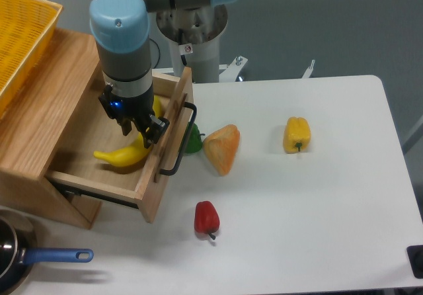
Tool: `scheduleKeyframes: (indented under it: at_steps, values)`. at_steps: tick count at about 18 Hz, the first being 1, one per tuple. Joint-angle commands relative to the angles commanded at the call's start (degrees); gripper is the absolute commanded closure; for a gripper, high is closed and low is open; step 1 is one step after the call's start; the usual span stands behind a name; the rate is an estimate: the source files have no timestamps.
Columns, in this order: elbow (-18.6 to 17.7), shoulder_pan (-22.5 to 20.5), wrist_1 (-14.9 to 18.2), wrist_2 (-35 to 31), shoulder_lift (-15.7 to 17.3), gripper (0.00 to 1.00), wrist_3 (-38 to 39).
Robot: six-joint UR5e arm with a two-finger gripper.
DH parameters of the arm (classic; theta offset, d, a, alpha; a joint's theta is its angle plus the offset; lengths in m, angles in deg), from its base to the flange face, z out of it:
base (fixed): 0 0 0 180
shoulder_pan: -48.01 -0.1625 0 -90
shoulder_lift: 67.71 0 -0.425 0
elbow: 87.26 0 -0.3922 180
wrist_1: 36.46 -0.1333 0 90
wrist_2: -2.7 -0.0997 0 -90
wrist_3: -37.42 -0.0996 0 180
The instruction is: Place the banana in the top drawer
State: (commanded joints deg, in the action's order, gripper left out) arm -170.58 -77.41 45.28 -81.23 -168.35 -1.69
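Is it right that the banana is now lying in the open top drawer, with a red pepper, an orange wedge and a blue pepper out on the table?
Not quite. The camera view shows the banana in the open top drawer, the red pepper and orange wedge on the table, but the third pepper is yellow, not blue.
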Motion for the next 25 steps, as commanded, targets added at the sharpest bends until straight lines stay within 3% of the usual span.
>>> scheduleKeyframes:
  at_steps: [13, 20, 25]
  values:
    - [0.35, -1.67, 1.67, 0.09, 3.43, 0.38, -2.46]
    - [0.09, -7.81, 5.97, 1.05, 6.33, 0.39, -12.46]
    - [-0.09, -11.86, 6.06, 1.23, 6.77, 0.39, -19.24]
